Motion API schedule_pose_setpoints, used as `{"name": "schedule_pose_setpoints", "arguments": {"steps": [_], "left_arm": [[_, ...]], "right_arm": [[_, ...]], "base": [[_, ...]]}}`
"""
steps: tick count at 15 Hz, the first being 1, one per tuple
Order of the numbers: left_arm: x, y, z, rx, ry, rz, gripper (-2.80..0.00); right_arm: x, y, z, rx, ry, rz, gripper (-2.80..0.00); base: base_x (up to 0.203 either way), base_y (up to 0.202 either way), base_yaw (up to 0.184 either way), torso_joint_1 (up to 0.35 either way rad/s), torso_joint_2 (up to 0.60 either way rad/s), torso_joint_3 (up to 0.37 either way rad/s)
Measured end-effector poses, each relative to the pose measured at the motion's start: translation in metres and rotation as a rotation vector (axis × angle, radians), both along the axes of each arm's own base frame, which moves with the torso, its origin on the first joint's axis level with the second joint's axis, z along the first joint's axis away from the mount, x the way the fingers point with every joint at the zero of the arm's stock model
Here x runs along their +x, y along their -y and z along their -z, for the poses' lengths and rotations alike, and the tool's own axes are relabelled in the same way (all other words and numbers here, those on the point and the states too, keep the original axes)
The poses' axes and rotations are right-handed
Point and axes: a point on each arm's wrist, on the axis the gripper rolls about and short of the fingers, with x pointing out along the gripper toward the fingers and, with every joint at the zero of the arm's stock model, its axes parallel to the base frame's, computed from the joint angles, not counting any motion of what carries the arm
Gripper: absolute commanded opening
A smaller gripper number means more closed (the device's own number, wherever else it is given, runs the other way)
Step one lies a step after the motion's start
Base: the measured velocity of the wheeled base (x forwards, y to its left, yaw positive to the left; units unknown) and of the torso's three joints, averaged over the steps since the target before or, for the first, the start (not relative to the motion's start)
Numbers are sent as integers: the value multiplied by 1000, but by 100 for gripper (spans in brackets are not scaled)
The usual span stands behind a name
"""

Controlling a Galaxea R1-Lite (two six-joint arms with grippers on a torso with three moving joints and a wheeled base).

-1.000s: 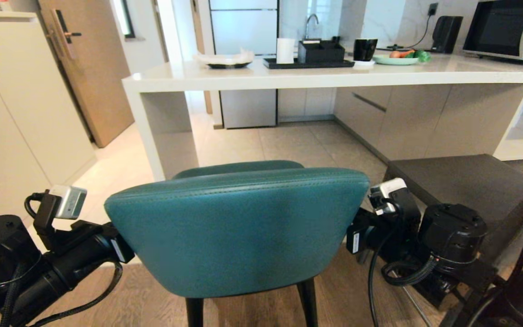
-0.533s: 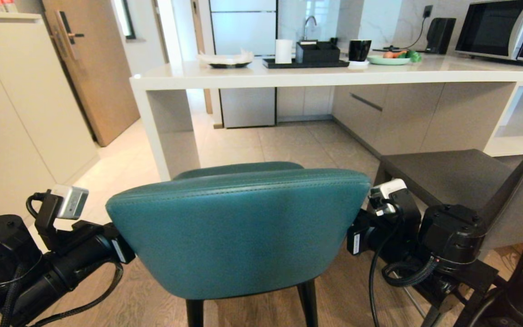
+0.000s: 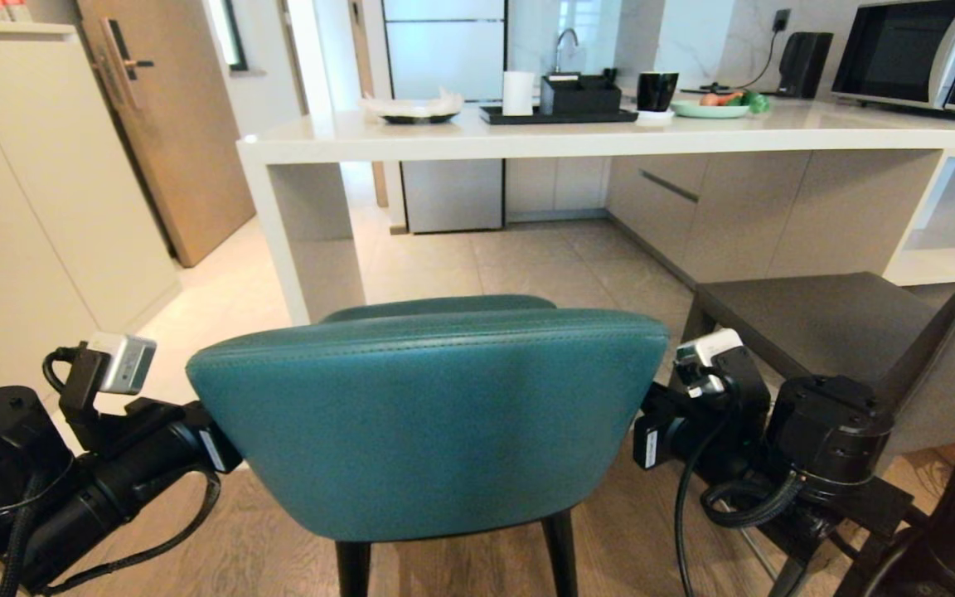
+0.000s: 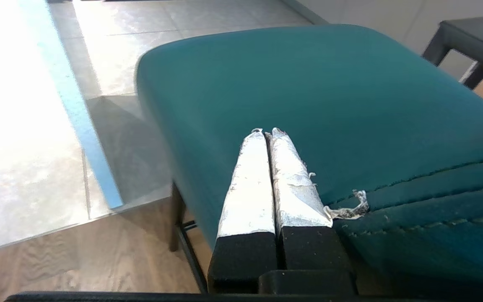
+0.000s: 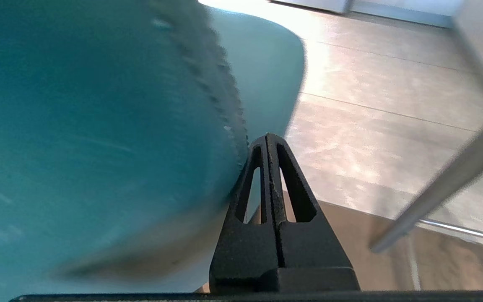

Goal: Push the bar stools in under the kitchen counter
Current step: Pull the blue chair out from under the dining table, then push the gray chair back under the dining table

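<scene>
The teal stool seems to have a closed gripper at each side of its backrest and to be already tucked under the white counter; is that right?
Not quite. In the head view the teal stool stands on the floor well short of the white counter, not under it. The rest holds: the left gripper and right gripper are both closed at the backrest's sides.

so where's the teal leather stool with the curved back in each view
Head view: teal leather stool with the curved back fills the lower centre, before the white counter.
Left wrist view: its seat spreads beyond the shut left end effector.
Right wrist view: its back beside the shut right end effector.
Shared landmark: its stitched seam.
</scene>
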Motion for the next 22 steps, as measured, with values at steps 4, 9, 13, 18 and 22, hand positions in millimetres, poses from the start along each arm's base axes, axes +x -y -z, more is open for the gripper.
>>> {"name": "schedule_pose_setpoints", "arguments": {"steps": [4, 9, 13, 18, 22], "left_arm": [[-2, -10, 2, 1, -9, -55, -280], [-12, -18, 5, 3, -29, -116, -280], [-14, -40, -4, -8, 8, -282, -280], [-50, -45, -19, -34, 50, -244, -280], [-80, -42, -52, -41, 101, -223, -280]], "right_arm": [[0, 10, 1, 4, 2, 33, -280], [-1, 23, 2, 0, -3, 79, -280], [-2, 39, -9, 16, 24, 131, -280], [-33, 86, -22, 18, 49, 264, -280], [-66, 125, -53, -20, 162, 406, -280]], "base": [[0, 0, 0, 0, 0, 0], [0, 0, 0, 0, 0, 0], [0, 0, 0, 0, 0, 0], [0, 0, 0, 0, 0, 0], [0, 0, 0, 0, 0, 0]]}}
